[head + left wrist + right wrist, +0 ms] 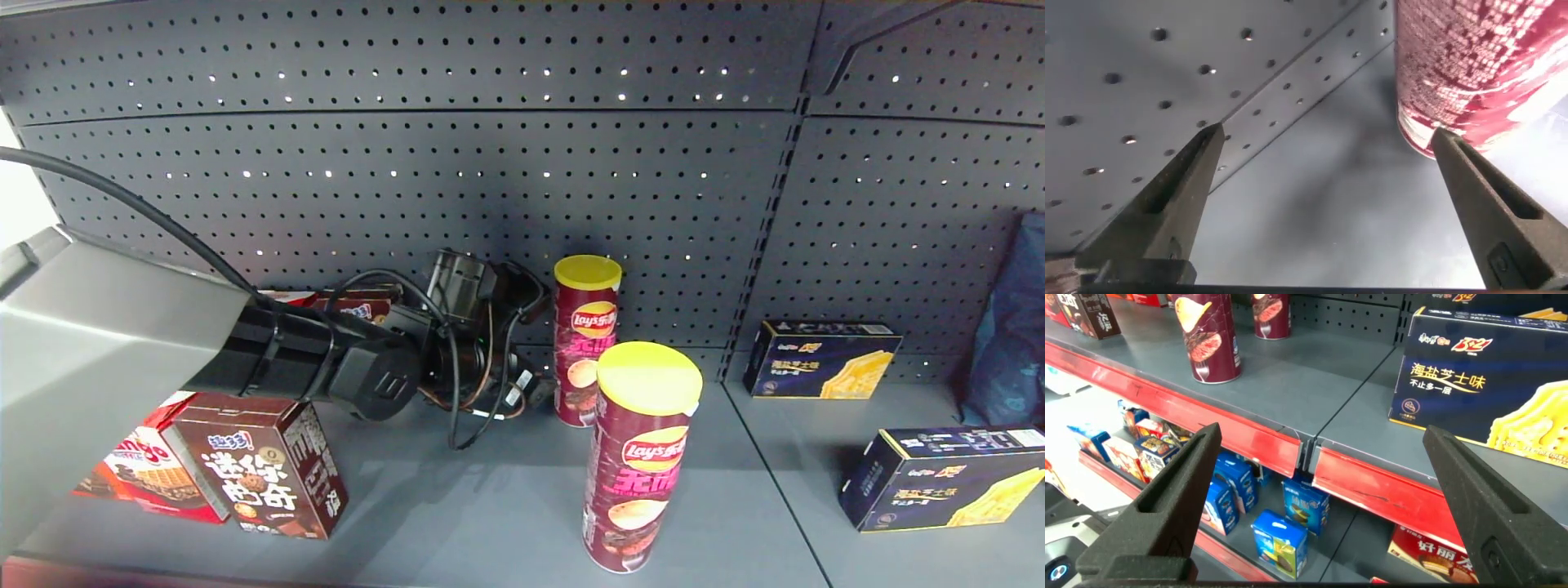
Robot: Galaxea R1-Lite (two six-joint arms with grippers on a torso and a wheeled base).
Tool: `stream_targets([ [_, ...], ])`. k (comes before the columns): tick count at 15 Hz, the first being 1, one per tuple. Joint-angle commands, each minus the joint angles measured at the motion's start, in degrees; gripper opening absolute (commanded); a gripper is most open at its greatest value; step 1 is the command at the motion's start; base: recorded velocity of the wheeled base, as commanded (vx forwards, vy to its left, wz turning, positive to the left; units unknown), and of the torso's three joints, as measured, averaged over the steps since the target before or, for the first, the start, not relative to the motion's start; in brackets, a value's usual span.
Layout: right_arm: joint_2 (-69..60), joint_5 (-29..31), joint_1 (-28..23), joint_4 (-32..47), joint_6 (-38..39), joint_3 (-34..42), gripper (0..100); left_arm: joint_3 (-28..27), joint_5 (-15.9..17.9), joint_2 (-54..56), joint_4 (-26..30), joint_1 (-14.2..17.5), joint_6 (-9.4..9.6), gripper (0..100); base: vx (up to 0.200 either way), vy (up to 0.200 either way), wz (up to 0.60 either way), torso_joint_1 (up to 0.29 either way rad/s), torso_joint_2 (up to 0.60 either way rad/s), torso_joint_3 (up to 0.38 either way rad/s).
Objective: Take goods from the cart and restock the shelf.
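Note:
My left arm [367, 367] reaches over the grey shelf [490, 506] toward the pegboard back wall. Its gripper [1327, 135] is open with nothing between the fingers, low over the shelf floor. A maroon chip can with a yellow lid [585, 339] stands just beside it, and its base [1478, 65] is close to one finger. A second such can [641, 465] stands nearer the front edge. My right gripper [1323, 433] is open and empty, held out in front of the shelf's red front edge [1249, 429].
A brown cookie box [261, 465] and a red wafer box [143, 474] stand at the front left. Two dark blue and yellow boxes [824, 359] [947, 478] and a blue bag [1008, 335] are on the right section. A few small blue packs [1278, 539] stand on the shelf below.

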State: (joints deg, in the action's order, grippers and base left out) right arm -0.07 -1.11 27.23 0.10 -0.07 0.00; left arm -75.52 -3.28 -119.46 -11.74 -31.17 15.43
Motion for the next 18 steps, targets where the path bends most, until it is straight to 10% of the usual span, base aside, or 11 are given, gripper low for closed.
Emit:
stream_targets([
  [1, 0.1, 0.0, 0.0, 0.0, 0.0, 0.0, 100, 1.3, -0.3, 4.6, 0.2, 0.5, 0.04, 100, 0.000, 0.000, 0.00, 0.000, 0.00, 0.000],
  [18, 0.1, 0.1, -1.5, 0.0, 0.8, 0.0, 100, 20.1, -3.9, 34.7, 0.6, 1.9, 0.47, 100, 0.000, 0.000, 0.00, 0.000, 0.00, 0.000],
])
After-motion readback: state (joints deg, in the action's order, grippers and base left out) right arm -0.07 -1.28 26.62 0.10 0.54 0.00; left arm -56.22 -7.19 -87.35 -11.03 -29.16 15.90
